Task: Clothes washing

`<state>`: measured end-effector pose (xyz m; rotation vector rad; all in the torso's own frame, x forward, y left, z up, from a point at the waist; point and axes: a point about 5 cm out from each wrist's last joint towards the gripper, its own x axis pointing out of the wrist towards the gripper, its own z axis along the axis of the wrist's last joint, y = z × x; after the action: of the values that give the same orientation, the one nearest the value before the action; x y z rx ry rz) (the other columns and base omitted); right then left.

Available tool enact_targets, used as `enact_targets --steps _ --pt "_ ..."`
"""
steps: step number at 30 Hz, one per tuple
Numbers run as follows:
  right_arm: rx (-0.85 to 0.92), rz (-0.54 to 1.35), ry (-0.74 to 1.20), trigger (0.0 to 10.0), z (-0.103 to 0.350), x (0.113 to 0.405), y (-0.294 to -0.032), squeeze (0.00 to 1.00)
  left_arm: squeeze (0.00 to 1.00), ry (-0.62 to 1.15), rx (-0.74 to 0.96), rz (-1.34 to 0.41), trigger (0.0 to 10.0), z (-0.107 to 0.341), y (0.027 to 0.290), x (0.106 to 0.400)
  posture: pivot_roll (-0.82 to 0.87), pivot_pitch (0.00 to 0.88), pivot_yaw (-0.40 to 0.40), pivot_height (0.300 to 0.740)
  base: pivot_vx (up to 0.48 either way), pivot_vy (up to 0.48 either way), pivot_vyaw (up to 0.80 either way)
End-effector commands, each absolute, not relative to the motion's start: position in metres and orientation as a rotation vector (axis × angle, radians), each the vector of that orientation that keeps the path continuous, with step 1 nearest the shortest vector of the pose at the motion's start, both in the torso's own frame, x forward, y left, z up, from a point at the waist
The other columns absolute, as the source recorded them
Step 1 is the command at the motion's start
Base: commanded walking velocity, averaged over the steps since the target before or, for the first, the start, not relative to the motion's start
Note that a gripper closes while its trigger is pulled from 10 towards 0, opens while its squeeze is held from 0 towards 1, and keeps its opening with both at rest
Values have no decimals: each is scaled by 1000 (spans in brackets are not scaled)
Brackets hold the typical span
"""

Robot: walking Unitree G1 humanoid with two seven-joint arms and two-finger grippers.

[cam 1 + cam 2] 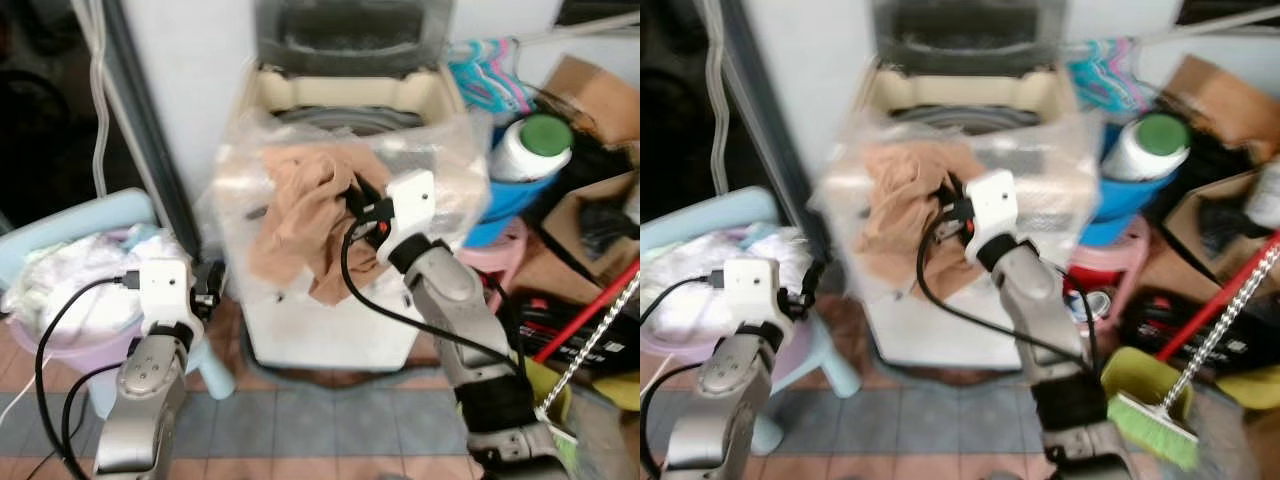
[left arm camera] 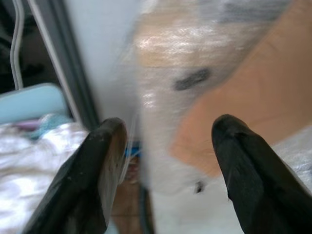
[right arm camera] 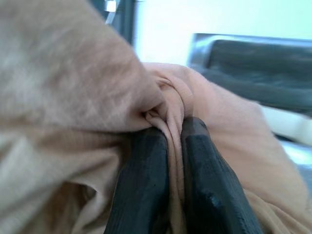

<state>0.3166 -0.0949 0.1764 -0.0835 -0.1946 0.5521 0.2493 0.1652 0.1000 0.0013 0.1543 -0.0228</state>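
Observation:
A tan garment hangs over the front edge of the top-loading washing machine, which is wrapped in clear plastic. My right gripper is shut on a fold of that garment; in the right wrist view the cloth is pinched between the two black fingers. The machine's lid stands raised behind the drum opening. My left gripper is lower, to the left of the machine, open and holding nothing; its fingers stand wide apart.
A lilac basin of pale laundry sits on a light blue stool at the left. Right of the machine are a white jug with a green cap, hangers, cardboard boxes, a pink stool and a green broom.

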Motion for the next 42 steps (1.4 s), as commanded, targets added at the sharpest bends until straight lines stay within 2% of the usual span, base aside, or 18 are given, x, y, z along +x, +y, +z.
enact_targets --steps 1,6,14,18,21,22,24,25,27,31,32,35,42 --pt "-102 555 -225 10000 184 321 -96 0 0 152 7 -33 10000 102 163 250 -10 0 26 740 416 0 0" --pt "-206 631 -298 10000 204 333 -91 0 0 158 5 -37 10000 101 161 250 -13 0 25 740 420 0 0" --pt "-218 677 -337 10000 214 339 -86 0 0 164 3 -33 10000 100 161 249 -6 0 18 740 419 120 526" --pt "-239 662 -381 10000 239 356 -90 0 0 161 7 -36 10000 100 160 250 -12 0 20 740 405 60 405" --pt "-267 534 -438 10000 277 379 -107 0 0 145 11 -34 10000 102 159 253 -18 0 20 740 0 0 0" --pt "-267 534 -438 10000 277 379 -107 0 0 145 11 -34 10000 102 159 253 -18 0 20 740 0 0 0" --pt "-139 272 -457 10000 321 402 -141 0 0 148 -1 -50 10000 101 154 253 -16 0 12 740 0 0 0" --pt "-120 225 -450 10000 327 404 -149 0 0 149 -1 -49 10000 101 154 253 -15 0 8 740 0 0 0" --pt "-99 186 -439 10000 330 406 -157 0 0 150 -2 -47 10000 101 153 253 -10 0 1 740 0 0 0" --pt "-123 153 -255 10000 274 408 -160 0 0 164 -2 -19 10000 97 157 247 -2 0 -6 740 0 0 0" --pt "-102 159 -231 10000 263 405 -160 1000 0 163 -1 -20 10000 98 157 247 -1 0 -4 740 0 0 0" --pt "-96 169 -184 10000 238 400 -159 1000 0 172 26 -5 10000 97 157 249 -7 0 5 740 0 0 0" --pt "-103 202 -163 10000 217 383 -159 1000 0 171 44 -6 10000 98 154 254 -20 0 14 740 0 0 0"
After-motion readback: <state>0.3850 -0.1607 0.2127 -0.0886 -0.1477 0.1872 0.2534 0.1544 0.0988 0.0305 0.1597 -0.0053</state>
